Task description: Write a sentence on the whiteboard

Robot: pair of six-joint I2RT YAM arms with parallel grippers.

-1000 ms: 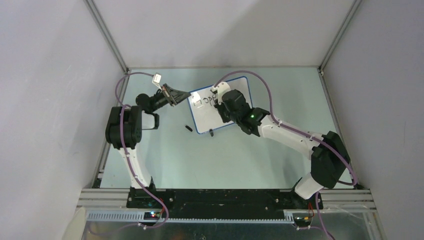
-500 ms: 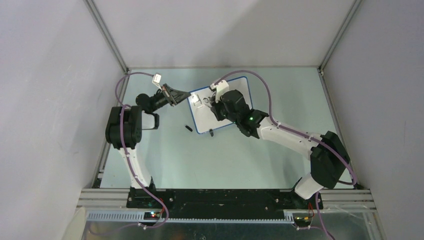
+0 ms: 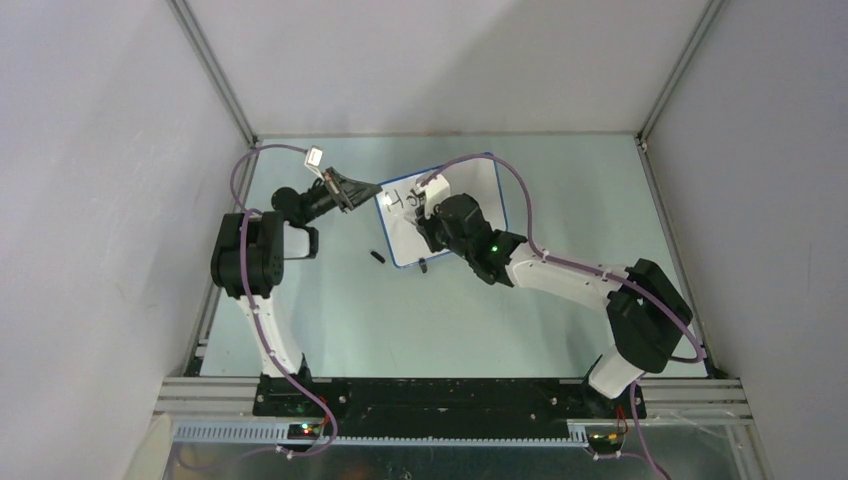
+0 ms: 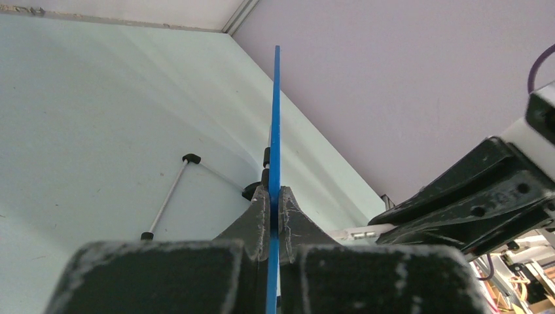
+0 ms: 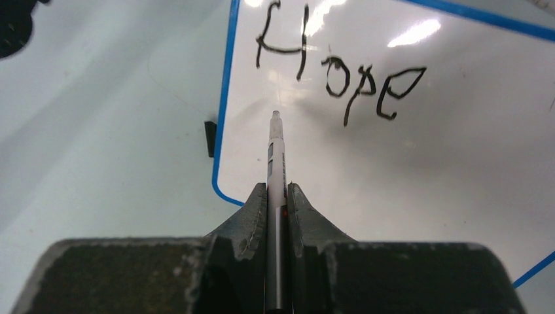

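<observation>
At the table's twelve o'clock, my left gripper (image 4: 275, 196) clamps the whiteboard (image 3: 482, 185) by its edge. My right gripper (image 5: 277, 191), pinching the marker (image 5: 276, 157), has slid toward seven o'clock below "Hope", so I judge the sentence (image 5: 340, 72) starts its second line next.

Marker (image 5: 276, 163) beneath sentence (image 5: 339, 68) on whiteboard (image 5: 458, 170)

Blue-framed white whiteboard (image 5: 425, 196) carries a black sentence (image 5: 335, 70).
</observation>
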